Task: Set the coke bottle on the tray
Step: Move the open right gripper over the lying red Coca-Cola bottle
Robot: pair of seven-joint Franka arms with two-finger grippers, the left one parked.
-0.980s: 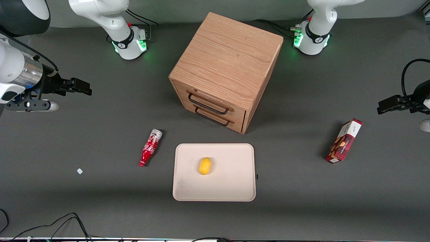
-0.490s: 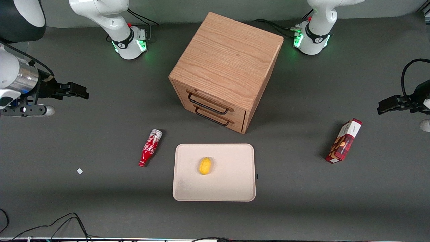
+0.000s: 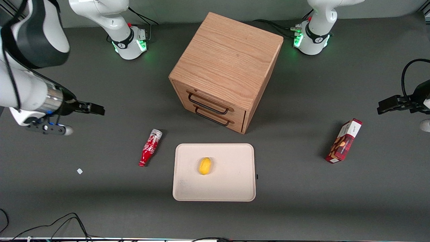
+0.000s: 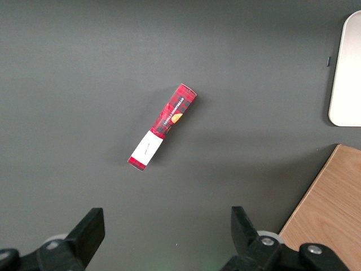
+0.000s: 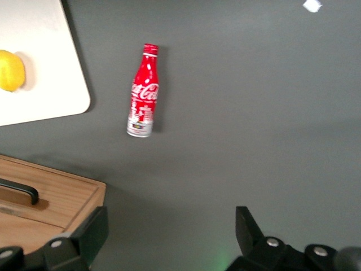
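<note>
My right arm reaches in high from the working arm's end of the table, forearm and wrist held nearly level. My gripper [image 3: 95, 109] hangs above the table, touching nothing. Its 2 fingers [image 5: 90, 231] stand wide apart, with nothing between them.

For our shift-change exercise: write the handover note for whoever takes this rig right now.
Gripper: open, empty, in the air toward the working arm's end of the table, apart from the coke bottle.
Coke bottle: lying on the table beside the tray, not touching it.
Tray: in front of the drawer cabinet, holding a lemon.
Done: nothing yet.
Left: grasp the bottle, set it on the tray.
</note>
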